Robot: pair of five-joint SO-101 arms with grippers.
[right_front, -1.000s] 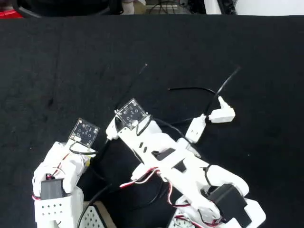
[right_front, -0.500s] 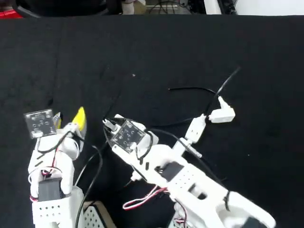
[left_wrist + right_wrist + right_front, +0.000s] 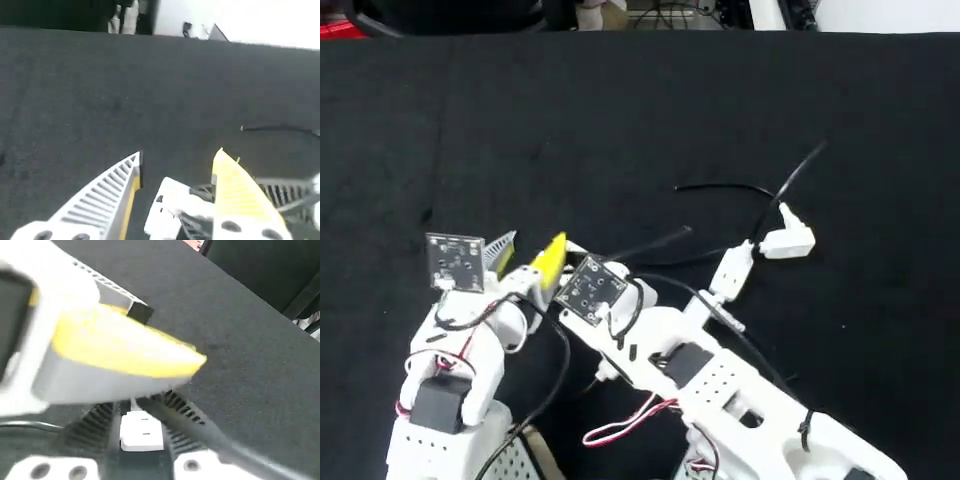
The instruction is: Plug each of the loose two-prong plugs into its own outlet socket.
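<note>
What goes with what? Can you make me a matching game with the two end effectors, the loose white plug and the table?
Things:
1. left end effector
2. right end effector
3. loose white plug
4. table

States:
A. covered in black
B. shut on a white connector
C. open
D. lying free beside the black wires

Pairs: 1-C, 2-B, 3-D, 4-A

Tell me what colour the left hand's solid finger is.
Yellow. The left hand and its solid finger show best in the left wrist view.
</note>
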